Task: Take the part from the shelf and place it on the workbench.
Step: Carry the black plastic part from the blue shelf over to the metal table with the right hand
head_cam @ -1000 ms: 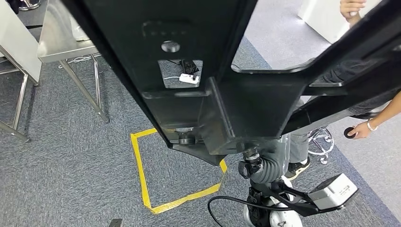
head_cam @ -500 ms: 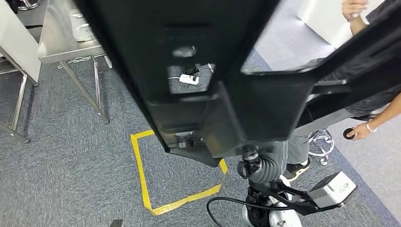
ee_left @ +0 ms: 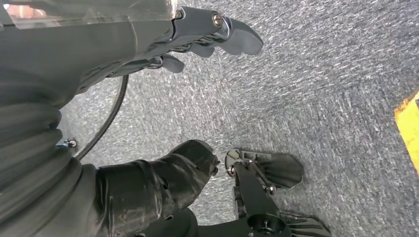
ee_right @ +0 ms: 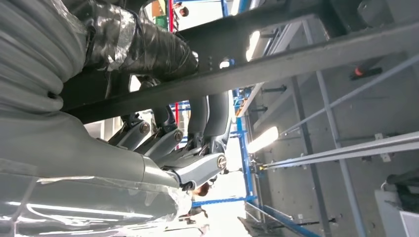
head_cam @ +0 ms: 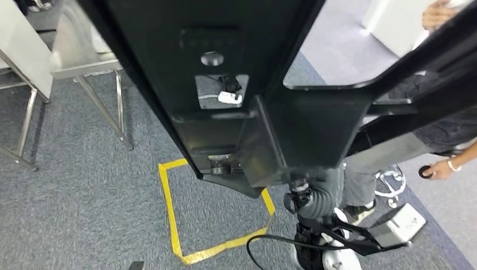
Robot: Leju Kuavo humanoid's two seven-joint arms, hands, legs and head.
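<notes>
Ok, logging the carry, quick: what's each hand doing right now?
Left hand: hangs over the carpet, holding nothing, fingers fairly straight.
Right hand: grips the black part.

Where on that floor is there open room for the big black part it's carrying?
Bare carpet lies inside the yellow tape square and between it and the steel table. Beyond the robot's right arm it is crowded: a stool and a person's leg. The part, gripped by the right hand, hides the floor farther ahead.
</notes>
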